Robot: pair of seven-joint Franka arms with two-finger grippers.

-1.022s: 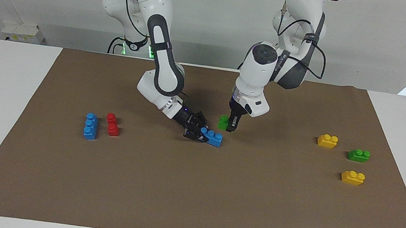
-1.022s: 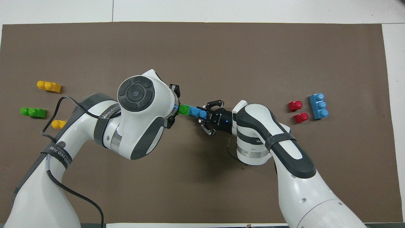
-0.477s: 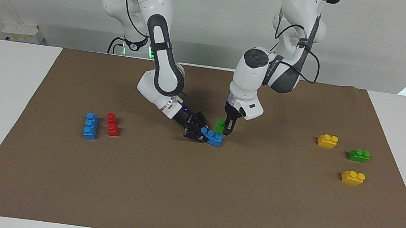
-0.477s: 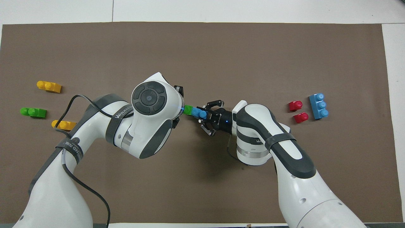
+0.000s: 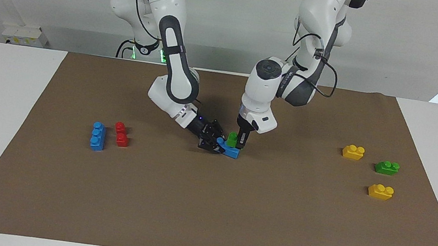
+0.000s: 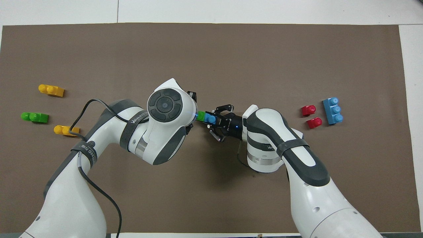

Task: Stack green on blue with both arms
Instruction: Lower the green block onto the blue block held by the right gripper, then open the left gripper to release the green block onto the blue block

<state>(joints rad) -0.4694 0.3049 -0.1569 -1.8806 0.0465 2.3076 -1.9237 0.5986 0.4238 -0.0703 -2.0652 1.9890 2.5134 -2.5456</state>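
My right gripper (image 5: 212,142) is shut on one end of a light-blue three-stud brick (image 5: 231,152) and holds it low over the middle of the brown mat. My left gripper (image 5: 238,143) points straight down and is shut on a green two-stud brick (image 5: 232,138). The green brick sits on the blue brick's studs at the end away from the right gripper and seems to touch it. One blue stud (image 5: 220,141) shows beside it. In the overhead view the left wrist hides most of the green brick (image 6: 200,115); the blue brick (image 6: 209,118) shows beside it.
Toward the right arm's end lie a second blue brick (image 5: 97,136) and two red bricks (image 5: 121,134). Toward the left arm's end lie a second green brick (image 5: 386,167) and two yellow bricks (image 5: 353,152) (image 5: 380,191).
My left gripper has carried the green brick sideways toward the right gripper and down, from beside the blue brick onto its top. The right gripper and the blue brick have stayed put.
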